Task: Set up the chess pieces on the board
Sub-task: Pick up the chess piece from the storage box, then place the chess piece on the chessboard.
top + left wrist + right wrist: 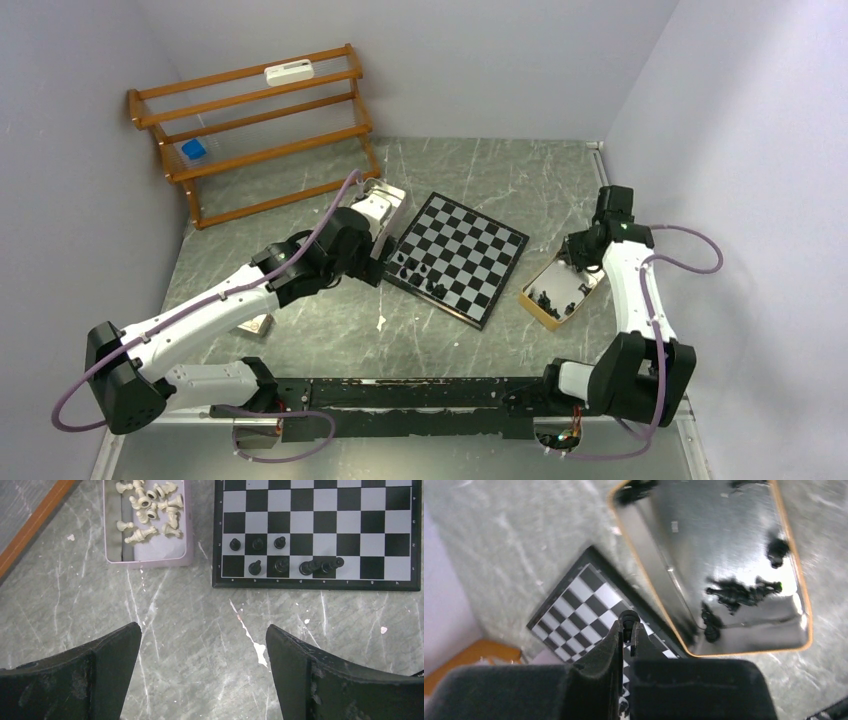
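The board point(470, 245) lies tilted in the middle of the table. Several black chess pieces point(415, 270) stand or lie on its near-left rows, seen in the left wrist view as three pawns point(257, 544) and a row behind them point(320, 566). My left gripper point(202, 630) hangs open over bare table in front of the board's rim point(315, 586), with nothing between its fingers. My right gripper point(626, 627) is shut on a small black chess piece point(628, 617), held above the table between the board point(574, 610) and a shiny orange-rimmed tray point(796, 580) holding more black pieces point(739, 591).
A lilac tray point(150, 562) of cream-white pieces point(150, 505) sits left of the board, beside my left gripper point(385, 262). The orange-rimmed tray point(535, 305) lies right of the board, under my right gripper point(580, 262). A wooden slatted rack point(255, 125) stands at the back left. Walls close both sides.
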Action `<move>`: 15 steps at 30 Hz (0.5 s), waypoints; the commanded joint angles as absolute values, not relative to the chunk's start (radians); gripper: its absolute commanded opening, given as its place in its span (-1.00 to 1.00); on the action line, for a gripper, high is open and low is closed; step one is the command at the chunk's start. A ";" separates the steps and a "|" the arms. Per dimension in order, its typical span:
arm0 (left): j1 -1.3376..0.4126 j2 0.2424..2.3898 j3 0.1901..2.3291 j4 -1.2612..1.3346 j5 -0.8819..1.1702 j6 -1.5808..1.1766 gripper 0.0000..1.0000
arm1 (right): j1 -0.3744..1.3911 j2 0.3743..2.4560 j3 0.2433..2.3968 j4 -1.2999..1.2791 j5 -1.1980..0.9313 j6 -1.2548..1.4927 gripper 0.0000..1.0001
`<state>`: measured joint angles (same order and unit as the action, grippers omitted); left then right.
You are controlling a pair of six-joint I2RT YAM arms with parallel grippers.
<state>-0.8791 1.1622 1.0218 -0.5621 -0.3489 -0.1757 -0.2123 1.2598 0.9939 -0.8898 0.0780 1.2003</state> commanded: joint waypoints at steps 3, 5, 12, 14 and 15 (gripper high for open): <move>-0.882 1.137 1.019 -0.530 -0.431 -0.159 0.99 | -0.156 1.200 0.971 -0.585 -0.130 0.858 -1.00; -0.878 1.133 1.017 -0.521 -0.431 -0.164 0.99 | -0.124 1.194 0.955 -0.519 -0.196 0.784 -1.00; -0.835 1.130 1.005 -0.474 -0.241 -0.280 0.99 | 0.150 1.240 0.929 -0.359 -0.294 0.543 -1.00; -0.779 1.134 0.993 -0.464 -0.170 -0.310 0.99 | 0.252 1.266 0.945 -0.358 -0.252 0.474 -1.00; -0.743 1.128 0.979 -0.448 -0.126 -0.315 0.99 | 0.298 1.279 0.951 -0.359 -0.210 0.445 -1.00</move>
